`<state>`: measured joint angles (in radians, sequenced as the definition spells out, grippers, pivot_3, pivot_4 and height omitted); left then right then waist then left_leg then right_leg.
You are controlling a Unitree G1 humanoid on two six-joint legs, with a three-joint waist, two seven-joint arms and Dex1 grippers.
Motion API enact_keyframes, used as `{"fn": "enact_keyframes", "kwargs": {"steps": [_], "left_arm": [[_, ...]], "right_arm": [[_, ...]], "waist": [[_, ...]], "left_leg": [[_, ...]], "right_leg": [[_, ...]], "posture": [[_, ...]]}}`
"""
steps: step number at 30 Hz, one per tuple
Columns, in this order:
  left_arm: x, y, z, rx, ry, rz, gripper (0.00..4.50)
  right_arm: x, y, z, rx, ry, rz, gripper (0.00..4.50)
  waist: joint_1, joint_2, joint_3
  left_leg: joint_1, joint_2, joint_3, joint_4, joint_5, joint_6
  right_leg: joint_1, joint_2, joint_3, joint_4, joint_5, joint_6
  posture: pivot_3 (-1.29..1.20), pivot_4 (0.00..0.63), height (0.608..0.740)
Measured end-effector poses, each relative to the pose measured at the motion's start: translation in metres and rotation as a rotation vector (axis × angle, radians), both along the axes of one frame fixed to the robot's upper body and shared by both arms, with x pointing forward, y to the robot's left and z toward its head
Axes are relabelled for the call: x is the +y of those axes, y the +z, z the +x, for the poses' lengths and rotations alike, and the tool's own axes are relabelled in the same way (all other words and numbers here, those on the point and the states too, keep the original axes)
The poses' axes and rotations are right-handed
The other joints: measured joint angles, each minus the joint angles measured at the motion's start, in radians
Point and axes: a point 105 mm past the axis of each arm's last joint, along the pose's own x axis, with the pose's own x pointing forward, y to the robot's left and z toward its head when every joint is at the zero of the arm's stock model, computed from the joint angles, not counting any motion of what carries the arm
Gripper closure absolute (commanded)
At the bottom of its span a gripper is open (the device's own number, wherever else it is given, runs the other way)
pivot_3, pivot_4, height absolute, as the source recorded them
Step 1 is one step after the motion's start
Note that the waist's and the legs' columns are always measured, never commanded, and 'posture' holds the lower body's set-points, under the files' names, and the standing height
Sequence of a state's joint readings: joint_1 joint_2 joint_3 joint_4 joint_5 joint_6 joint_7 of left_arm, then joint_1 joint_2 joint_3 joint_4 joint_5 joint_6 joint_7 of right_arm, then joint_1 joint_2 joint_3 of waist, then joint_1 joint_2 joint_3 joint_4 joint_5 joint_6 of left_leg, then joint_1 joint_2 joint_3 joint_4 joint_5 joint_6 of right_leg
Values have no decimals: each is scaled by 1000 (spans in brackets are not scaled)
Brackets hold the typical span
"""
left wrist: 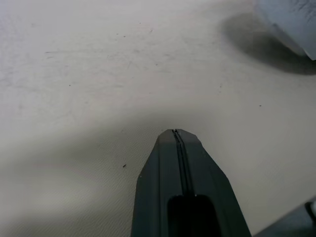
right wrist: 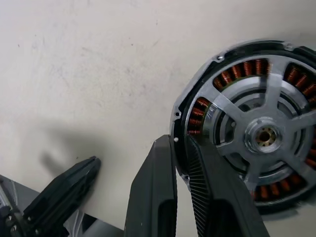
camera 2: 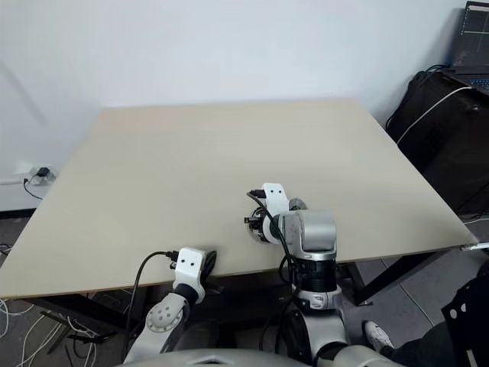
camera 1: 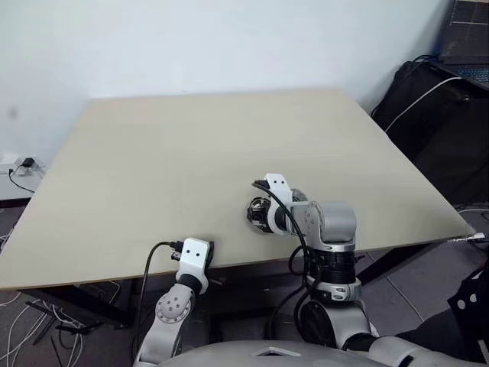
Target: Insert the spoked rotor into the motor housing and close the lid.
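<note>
Our right gripper sits in the lower centre of the right wrist view, and its fingers are closed on the rim of the motor housing, one finger outside the wall and one inside it. The spoked rotor already lies inside the housing, on the right of that view: we see its silver spokes and hub over the ring of coppery windings. In the head views this assembly is just above the near edge of the bench, in the lower middle of the frame. We think the grip on the rim is there to keep the housing steady or to carry it, because the wall is the only thin part to pinch.

Our left gripper rests at the near bench edge, in the lower left of the head view, with its fingers pressed together and holding nothing. We judge the lid step is not yet done.
</note>
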<state>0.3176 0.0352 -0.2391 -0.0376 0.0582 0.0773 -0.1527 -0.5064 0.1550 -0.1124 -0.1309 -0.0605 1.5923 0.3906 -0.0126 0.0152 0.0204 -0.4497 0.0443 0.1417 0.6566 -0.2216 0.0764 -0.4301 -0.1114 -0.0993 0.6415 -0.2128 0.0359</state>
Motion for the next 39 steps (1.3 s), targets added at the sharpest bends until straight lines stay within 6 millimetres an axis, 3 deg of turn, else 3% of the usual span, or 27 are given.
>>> {"fn": "enact_keyframes", "kwargs": {"steps": [9, 13, 18, 21, 29, 36, 39], "left_arm": [[0, 2, -1, 7, 8, 3, 4500], [0, 6, 0, -3, 9, 1, 4500], [1, 3, -2, 13, 9, 9, 4500], [2, 2, -4, 19, 8, 10, 4500], [1, 3, -3, 10, -6, 5, 4500], [0, 5, -2, -2, -22, 4, 4500], [-1, 4, -2, 1, -28, 3, 4500]], "right_arm": [[8, -19, 9, 42, -13, 9, 4397], [8, -27, 14, 62, -53, 54, 3074], [14, -21, 16, 70, -74, 171, 1486], [21, -15, 12, 95, -55, 254, 1486], [30, 46, 10, -16, 17, 611, 1486], [34, 134, -8, -254, 201, 1031, 1486], [22, 157, 10, -458, 43, 998, 1486]], "waist": [[0, -1, -13], [0, 0, -14], [3, 1, -13], [0, 2, -11], [-16, 3, -6], [-15, 1, -4], [-15, 2, -3]], "left_leg": [[3, 0, 0, -1, 0, 0], [2, 0, 3, -6, 0, 0], [6, 1, 27, -29, 1, -2], [6, 1, 21, -30, 5, -9], [3, 2, -10, -13, 7, -13], [3, 2, -11, -8, -2, -7], [3, 1, -10, -7, -2, -6]], "right_leg": [[2, -1, 0, 0, 1, 2], [2, 0, -1, -1, 1, 2], [-7, -6, 6, 1, 2, -1], [-11, -5, 2, 2, 6, -7], [-6, 16, 0, 1, -1, -9], [1, 15, 0, -8, 0, -7], [3, 14, 1, -14, 1, 0]], "posture": [[0, 0, 740], [0, 0, 740], [0, 0, 740], [0, 0, 740], [0, 0, 740], [0, 0, 740], [0, 0, 740]]}}
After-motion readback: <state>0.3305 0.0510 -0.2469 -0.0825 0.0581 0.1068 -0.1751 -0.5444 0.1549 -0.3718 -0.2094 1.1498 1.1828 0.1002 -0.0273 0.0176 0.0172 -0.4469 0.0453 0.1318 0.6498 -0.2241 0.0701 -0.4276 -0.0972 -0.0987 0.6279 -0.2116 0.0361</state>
